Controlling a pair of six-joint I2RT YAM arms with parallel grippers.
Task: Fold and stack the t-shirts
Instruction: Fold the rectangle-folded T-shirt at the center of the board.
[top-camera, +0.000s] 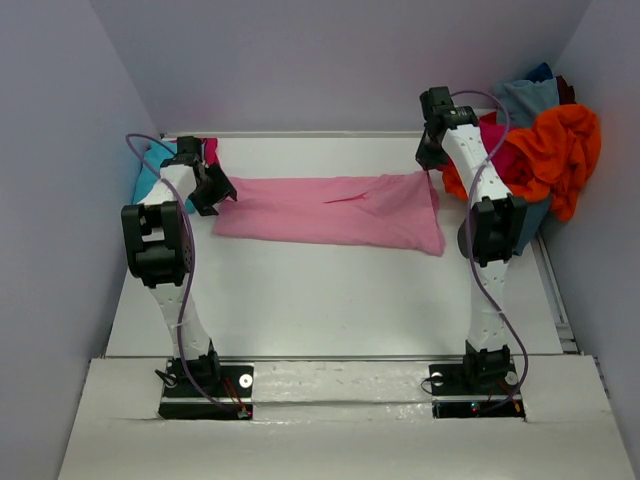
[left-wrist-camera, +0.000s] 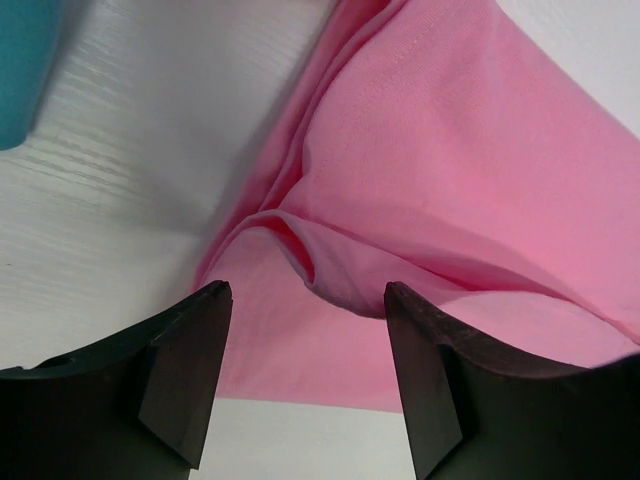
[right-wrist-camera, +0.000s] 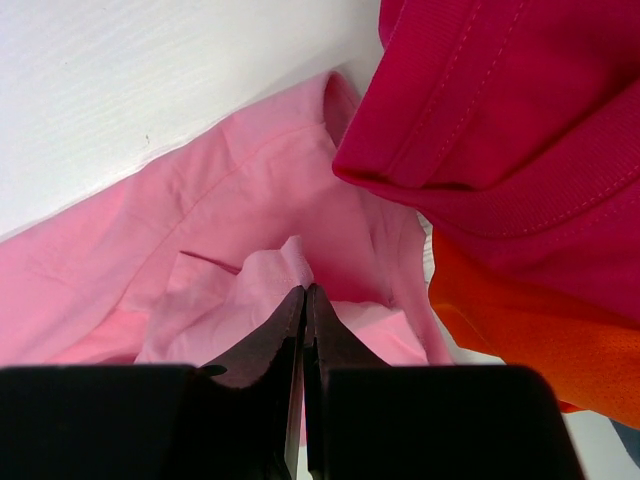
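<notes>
Across the back of the worktop lies the light pink t-shirt as a long band. The left pincer hangs over its left end, fingers apart. The right pincer is clamped on a pucker at its right end, beside the magenta t-shirt.

Robot laboratory test cell: a white counter boxed in by plain pale walls, with a left arm and a right arm, both cabled, bolted at its near edge.
</notes>
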